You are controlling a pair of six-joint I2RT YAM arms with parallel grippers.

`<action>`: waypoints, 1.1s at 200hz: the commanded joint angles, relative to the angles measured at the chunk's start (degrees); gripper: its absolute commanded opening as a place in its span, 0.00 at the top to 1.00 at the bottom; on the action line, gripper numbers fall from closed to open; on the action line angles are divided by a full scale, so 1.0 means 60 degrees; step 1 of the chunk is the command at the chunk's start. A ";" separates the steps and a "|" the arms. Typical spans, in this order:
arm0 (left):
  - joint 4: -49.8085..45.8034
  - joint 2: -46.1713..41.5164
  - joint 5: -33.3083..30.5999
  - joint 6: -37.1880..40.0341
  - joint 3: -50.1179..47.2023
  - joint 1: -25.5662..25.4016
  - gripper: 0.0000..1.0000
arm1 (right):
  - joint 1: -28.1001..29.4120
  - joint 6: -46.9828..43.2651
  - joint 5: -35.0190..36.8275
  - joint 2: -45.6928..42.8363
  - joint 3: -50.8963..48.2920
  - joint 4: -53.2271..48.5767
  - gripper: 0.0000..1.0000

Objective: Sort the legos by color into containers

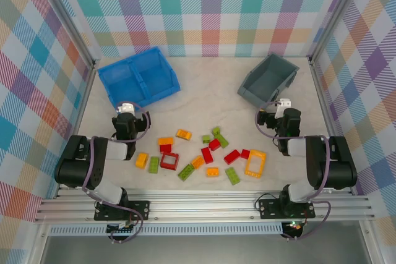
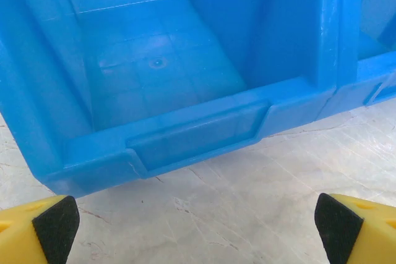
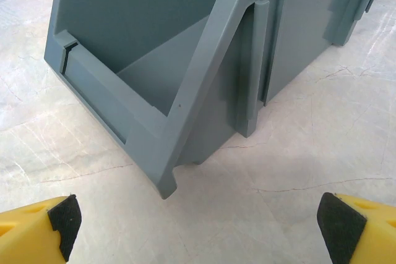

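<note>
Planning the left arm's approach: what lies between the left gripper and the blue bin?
Just bare tabletop between the left gripper and the blue bin, seen in the left wrist view.

On the pale marbled table (image 1: 204,85), a red square frame brick (image 1: 169,161) lies in the left part of a loose scatter of legos (image 1: 207,153) in red, green and yellow-orange. An orange open frame (image 1: 255,163) lies at the scatter's right end. The blue two-compartment bin (image 1: 139,77) sits behind and left of the red frame, and the dark grey bin (image 1: 268,79) sits behind and well to its right, both askew. The left arm (image 1: 93,156) is folded to its left, the right arm (image 1: 315,159) far to its right.
</note>
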 commanded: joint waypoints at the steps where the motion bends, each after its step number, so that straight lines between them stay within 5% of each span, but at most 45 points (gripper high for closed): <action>1: 0.0299 0.0019 -0.0080 -0.0017 0.0059 0.0069 0.00 | 0.0026 -0.0034 -0.0181 0.0032 0.0154 0.0260 0.00; 172: 0.0455 -0.0429 -0.0163 0.0006 -0.0154 0.0050 0.00 | 0.0024 -0.0023 -0.0172 -0.0033 0.0134 0.0344 0.00; 198: -0.4777 -0.3639 -0.1717 -0.0882 0.1175 -0.0361 0.00 | 0.0099 0.0379 0.0842 -0.2245 0.1157 -0.3260 0.00; 220: -0.6828 -0.6089 -0.2877 -0.1175 0.1636 -0.1313 0.00 | 0.0318 0.0605 0.1521 -0.4415 0.1885 -0.5006 0.00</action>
